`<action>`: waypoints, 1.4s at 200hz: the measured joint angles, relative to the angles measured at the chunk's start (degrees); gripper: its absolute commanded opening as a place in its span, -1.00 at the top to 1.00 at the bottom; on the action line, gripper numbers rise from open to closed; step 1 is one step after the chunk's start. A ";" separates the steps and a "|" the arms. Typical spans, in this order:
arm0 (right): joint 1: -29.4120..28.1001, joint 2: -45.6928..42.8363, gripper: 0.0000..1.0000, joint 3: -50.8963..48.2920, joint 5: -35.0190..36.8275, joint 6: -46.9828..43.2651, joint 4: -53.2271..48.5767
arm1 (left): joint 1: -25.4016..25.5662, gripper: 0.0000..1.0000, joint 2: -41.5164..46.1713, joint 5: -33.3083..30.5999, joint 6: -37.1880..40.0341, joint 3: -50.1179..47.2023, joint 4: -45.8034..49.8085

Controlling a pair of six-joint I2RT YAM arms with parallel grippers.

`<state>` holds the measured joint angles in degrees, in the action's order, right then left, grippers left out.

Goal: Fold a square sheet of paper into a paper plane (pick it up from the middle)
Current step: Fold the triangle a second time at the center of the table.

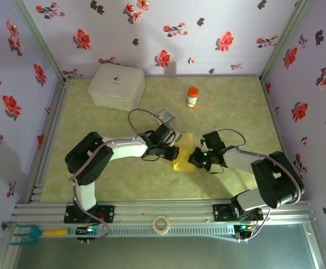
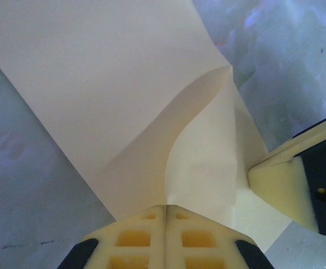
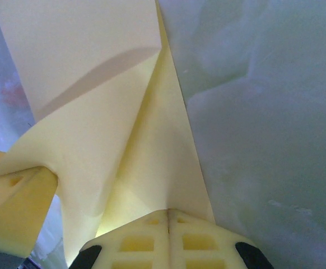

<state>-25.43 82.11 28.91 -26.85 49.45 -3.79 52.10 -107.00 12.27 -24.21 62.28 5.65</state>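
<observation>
The square sheet of paper point(image 1: 183, 160), at the middle of the surface point(image 1: 124, 179): thin, limp, probably easily torn. Left claw point(image 2: 166, 208) and right claw point(image 3: 168, 212) each clamped on it; hold lightly beside creases.

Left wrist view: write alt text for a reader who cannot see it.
The shut left gripper pinches the near tip of the partly folded yellow paper, one flap curling up. The right gripper pinches its right edge.

- Your square sheet of paper point(image 2: 112, 84) is thin, matt, smooth paper.
- Your left gripper point(image 2: 166, 210) has matt, pale, plastic-looking fingers point(image 2: 132, 241).
- The table point(image 1: 236, 112) looks smooth, with a slight sheen.
- The frame rail point(image 1: 168, 212) is bare ribbed metal.
</observation>
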 measured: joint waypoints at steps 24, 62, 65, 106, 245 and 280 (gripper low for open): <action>0.04 0.00 1.00 0.00 -0.11 0.00 0.00 | 0.00 0.96 -0.35 0.00 0.72 0.50 0.20; 0.04 0.04 1.00 0.00 -0.13 -0.02 0.00 | -0.04 0.95 -1.95 0.00 1.49 1.22 1.20; 0.04 0.04 1.00 0.00 -0.13 -0.02 0.00 | -0.04 0.95 -1.99 0.00 1.55 1.22 1.31; 0.24 0.09 1.00 0.02 -0.31 -0.44 0.00 | -0.04 0.96 -3.08 0.17 2.64 2.12 2.64; -0.66 -4.37 0.87 0.50 -1.44 -0.04 -1.25 | 0.61 1.00 -1.51 -0.28 -10.82 -2.47 -4.20; -2.03 -3.63 0.93 0.39 -1.16 1.60 -1.18 | 1.27 1.00 -1.36 -1.36 -13.07 -2.58 -4.22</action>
<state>-27.46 78.48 29.30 -28.01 51.05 -4.97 53.36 -108.36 10.92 -37.28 59.70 1.43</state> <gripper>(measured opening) 0.061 0.045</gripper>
